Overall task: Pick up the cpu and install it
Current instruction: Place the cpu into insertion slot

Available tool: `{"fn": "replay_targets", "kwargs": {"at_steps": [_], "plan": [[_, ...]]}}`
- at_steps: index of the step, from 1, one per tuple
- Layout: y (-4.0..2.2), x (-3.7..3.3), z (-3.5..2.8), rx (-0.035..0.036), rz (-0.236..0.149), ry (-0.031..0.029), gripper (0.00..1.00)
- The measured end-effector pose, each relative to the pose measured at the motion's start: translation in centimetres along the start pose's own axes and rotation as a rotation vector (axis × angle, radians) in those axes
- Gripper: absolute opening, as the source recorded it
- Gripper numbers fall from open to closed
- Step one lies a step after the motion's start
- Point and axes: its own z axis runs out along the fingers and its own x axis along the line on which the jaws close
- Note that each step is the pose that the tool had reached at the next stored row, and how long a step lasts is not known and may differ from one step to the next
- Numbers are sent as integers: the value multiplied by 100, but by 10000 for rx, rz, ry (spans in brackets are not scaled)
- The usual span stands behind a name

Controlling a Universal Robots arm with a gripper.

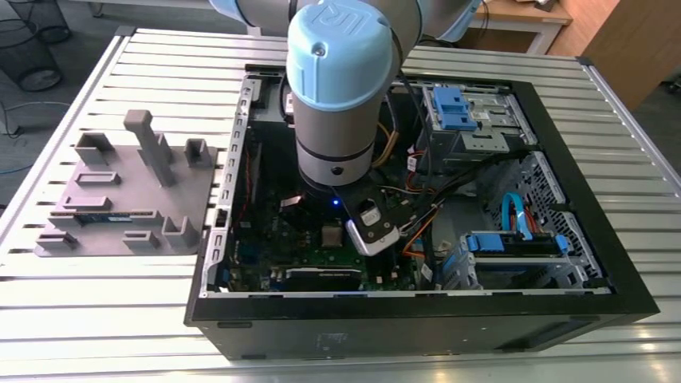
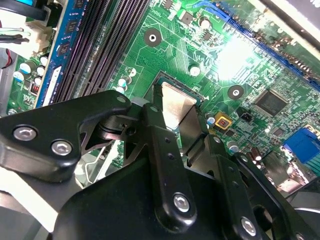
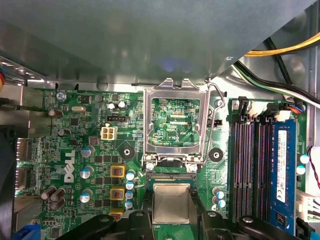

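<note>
Black fingers (image 2: 160,150) of the gripper (image 2: 177,114) are seen pressed against two opposite edges of the cpu (image 3: 171,202), so the chip is grasped. The cpu is held flat and low over the green board (image 3: 75,150), just beside the hinge of the open metal frame (image 3: 172,86). In the exterior view the arm (image 1: 338,120) is seen reaching down into the computer case (image 1: 426,323). A grey tray (image 1: 117,199) is placed at nine o'clock from the case.
</note>
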Motion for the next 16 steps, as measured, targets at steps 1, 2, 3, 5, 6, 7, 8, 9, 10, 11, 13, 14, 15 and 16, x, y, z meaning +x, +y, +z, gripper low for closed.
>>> {"fn": "replay_targets", "kwargs": {"at_steps": [1, 2, 3, 5, 6, 7, 8, 9, 10, 11, 13, 14, 15, 16], "plan": [[0, 0, 0, 0, 0, 0, 38], [0, 0, 0, -1, -1, 0, 38], [0, 0, 0, 0, -1, 0, 38], [0, 0, 0, -1, 0, 0, 38], [0, 0, 0, -1, 0, -1, 38], [0, 0, 0, -1, 0, -1, 38], [0, 2, 0, -2, 0, -1, 38], [0, 5, 0, -4, 1, -2, 38], [0, 8, 0, -10, -1, -3, 38], [0, 10, 0, -14, -1, -3, 38], [1, 13, 0, -20, -1, -2, 38], [1, 16, 0, -29, 1, -1, 38], [1, 17, 3, -35, 2, -5, 38], [1, 19, 2, -34, 1, -6, 38]]}}
